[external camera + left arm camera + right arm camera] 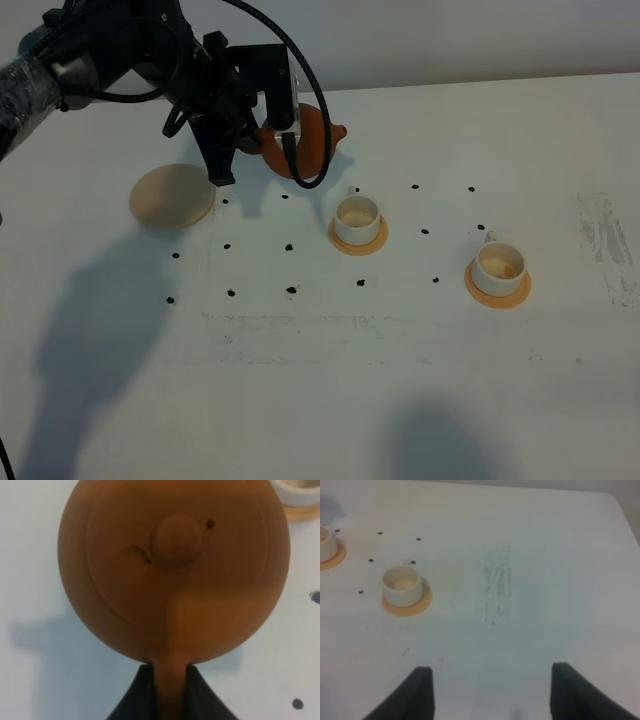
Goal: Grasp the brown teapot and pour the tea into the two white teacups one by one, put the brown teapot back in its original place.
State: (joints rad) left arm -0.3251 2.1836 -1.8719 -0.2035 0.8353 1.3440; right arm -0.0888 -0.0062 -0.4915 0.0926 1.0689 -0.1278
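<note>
The brown teapot (305, 140) hangs in the air behind the left white teacup (357, 214), its spout pointing right. My left gripper (264, 138) is shut on its handle. The left wrist view looks down on the teapot (172, 565) and its knobbed lid, with the dark fingers (137, 695) clamped on the handle and a cup's rim (300, 491) just past the pot. The right teacup (497, 264) stands further right on its coaster. The cream coaster (172, 195) lies bare to the left of the pot. My right gripper (495, 695) is open over bare table, with both cups (401, 584) (325, 544) far from it.
Small black dots (290, 290) mark the white table around the cups. A scuffed grey patch (603, 235) lies near the right edge. The left arm's cable (312, 100) loops down in front of the teapot.
</note>
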